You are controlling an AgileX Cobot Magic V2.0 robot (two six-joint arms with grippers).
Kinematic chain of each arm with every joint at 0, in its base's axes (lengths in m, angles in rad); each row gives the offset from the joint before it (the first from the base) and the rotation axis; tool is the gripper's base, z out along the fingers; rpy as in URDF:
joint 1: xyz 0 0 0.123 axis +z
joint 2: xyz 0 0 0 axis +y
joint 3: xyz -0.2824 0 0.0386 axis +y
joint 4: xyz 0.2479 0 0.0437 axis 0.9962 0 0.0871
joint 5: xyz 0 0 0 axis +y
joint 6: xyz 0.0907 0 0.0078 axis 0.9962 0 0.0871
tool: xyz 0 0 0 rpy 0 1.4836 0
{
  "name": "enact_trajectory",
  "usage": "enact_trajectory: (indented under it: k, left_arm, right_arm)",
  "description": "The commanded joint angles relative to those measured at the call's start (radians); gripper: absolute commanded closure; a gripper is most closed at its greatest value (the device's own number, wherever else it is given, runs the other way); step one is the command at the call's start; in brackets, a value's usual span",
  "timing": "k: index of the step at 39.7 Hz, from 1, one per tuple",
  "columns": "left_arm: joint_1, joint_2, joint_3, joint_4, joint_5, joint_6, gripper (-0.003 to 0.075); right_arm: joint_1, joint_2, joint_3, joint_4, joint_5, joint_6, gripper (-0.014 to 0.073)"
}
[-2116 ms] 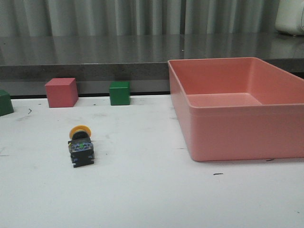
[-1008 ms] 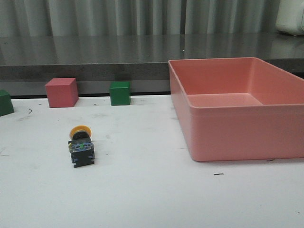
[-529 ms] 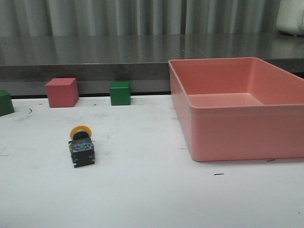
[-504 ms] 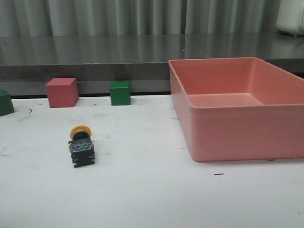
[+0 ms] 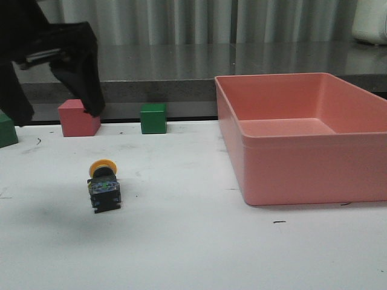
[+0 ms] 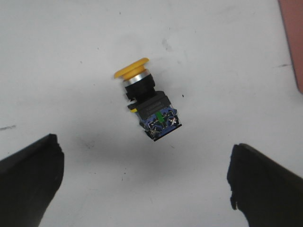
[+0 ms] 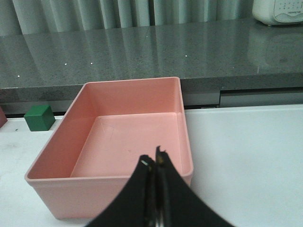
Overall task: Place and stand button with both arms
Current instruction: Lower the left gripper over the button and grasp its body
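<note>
The button (image 5: 104,184) lies on its side on the white table, left of centre, with its yellow cap pointing away and its bluish base toward me. It also shows in the left wrist view (image 6: 147,107). My left gripper (image 5: 56,115) hangs above and behind it at the upper left, jaws wide open and empty. In the left wrist view the left gripper (image 6: 144,147) has the button lying ahead of the gap between its black fingers (image 6: 28,179), apart from both. My right gripper (image 7: 155,161) is shut and empty near the pink tray (image 7: 132,81). It is out of the front view.
The large pink tray (image 5: 302,169) fills the right side of the table. A pink cube (image 5: 78,118), a green cube (image 5: 152,118) and another green cube (image 5: 6,130) stand along the back edge. A green cube (image 7: 40,117) shows left of the tray in the right wrist view.
My left arm has come into the front view at the upper left, over the cubes and above the button. The button, cubes and tray have not moved.
</note>
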Motion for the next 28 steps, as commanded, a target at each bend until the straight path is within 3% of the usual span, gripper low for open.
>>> enact_trajectory:
  k: [1, 11, 28]
  left_arm:
    - [-0.006, 0.071, -0.123, -0.023, 0.086, -0.007, 0.005]
    - [-0.006, 0.307, -0.329, -0.023, 0.239, -0.034, 0.005]
    - [-0.006, 0.507, -0.463, -0.023, 0.281, -0.06, 0.0051]
  right_arm:
    - [0.001, 0.009, -0.027, -0.008, -0.089, -0.005, 0.0664]
    - [0.001, 0.009, -0.027, -0.008, -0.089, -0.005, 0.0664]
    - [0.001, 0.009, -0.027, -0.008, -0.089, -0.005, 0.0664]
